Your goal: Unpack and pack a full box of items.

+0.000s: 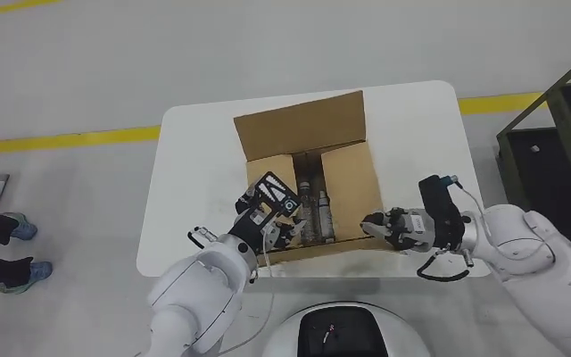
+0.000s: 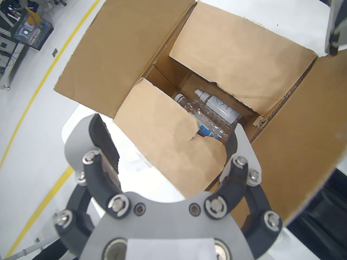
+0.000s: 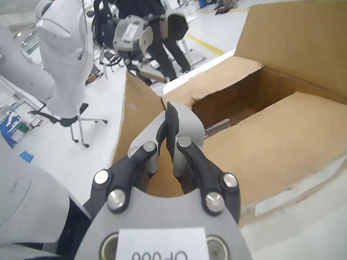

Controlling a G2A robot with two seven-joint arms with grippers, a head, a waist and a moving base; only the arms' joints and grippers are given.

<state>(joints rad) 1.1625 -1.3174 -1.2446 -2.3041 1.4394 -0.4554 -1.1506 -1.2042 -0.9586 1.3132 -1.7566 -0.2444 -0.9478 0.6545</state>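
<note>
An open cardboard box (image 1: pixel 303 129) stands on the white table (image 1: pixel 192 178), with its two side flaps folded partly inward. In the gap between them lie a clear plastic bottle (image 2: pixel 207 121) and a white bottle (image 2: pixel 218 106), also in the top view as bottles (image 1: pixel 317 214). My left gripper (image 2: pixel 168 142) is open at the box's near left, its fingers (image 2: pixel 104 142) straddling the torn corner of the left side flap (image 2: pixel 160 133). My right gripper (image 3: pixel 168 125) is shut on the edge of the upright near flap (image 3: pixel 135 114), at the box's near right corner (image 1: pixel 370 223).
A dark green rack (image 1: pixel 535 152) stands off the table's right edge. Bare table lies left of the box and at the far right corner. A yellow line (image 1: pixel 80 138) runs across the floor behind.
</note>
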